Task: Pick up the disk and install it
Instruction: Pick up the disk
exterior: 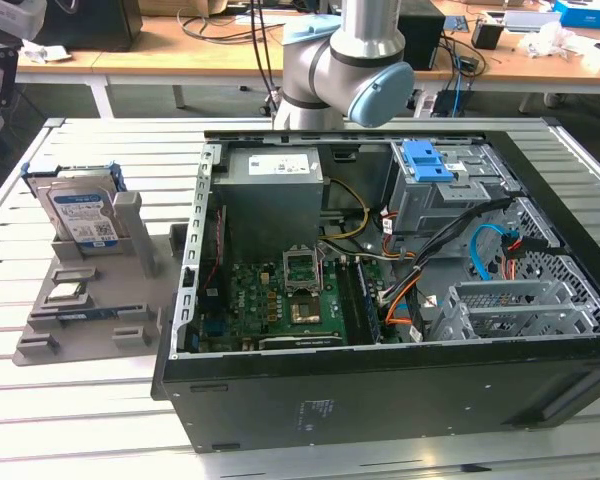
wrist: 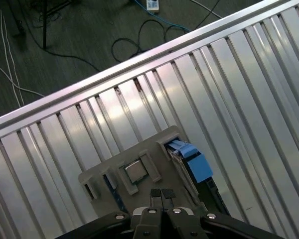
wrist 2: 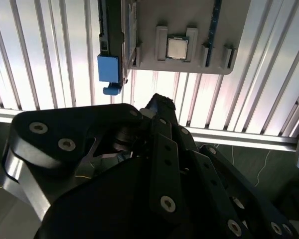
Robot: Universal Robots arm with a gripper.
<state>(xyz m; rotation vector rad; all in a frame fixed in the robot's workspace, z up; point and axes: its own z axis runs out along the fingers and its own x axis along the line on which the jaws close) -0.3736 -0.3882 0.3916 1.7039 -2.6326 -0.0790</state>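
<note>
The disk [exterior: 80, 212] stands on edge in a grey holder [exterior: 130, 290] on the slatted table, at the exterior view's left, silver with a white-and-blue label and a blue frame. In both wrist views I look down on it edge-on, with its blue tab showing: disk [wrist 2: 111, 30], disk [wrist: 192, 164]. My gripper [wrist: 162, 193] hangs high above the holder, its two black fingertips pressed together with nothing between them. In the second wrist view the gripper [wrist 2: 158, 103] sits apart from the disk, over the table's edge.
A processor chip [wrist 2: 177, 48] and a memory stick [exterior: 80, 315] also lie in the holder. The open computer case [exterior: 280, 410] takes up the exterior view's middle and right, with a grey power-supply box [exterior: 270, 190], a blue-latched drive bay [exterior: 427, 160] and loose cables.
</note>
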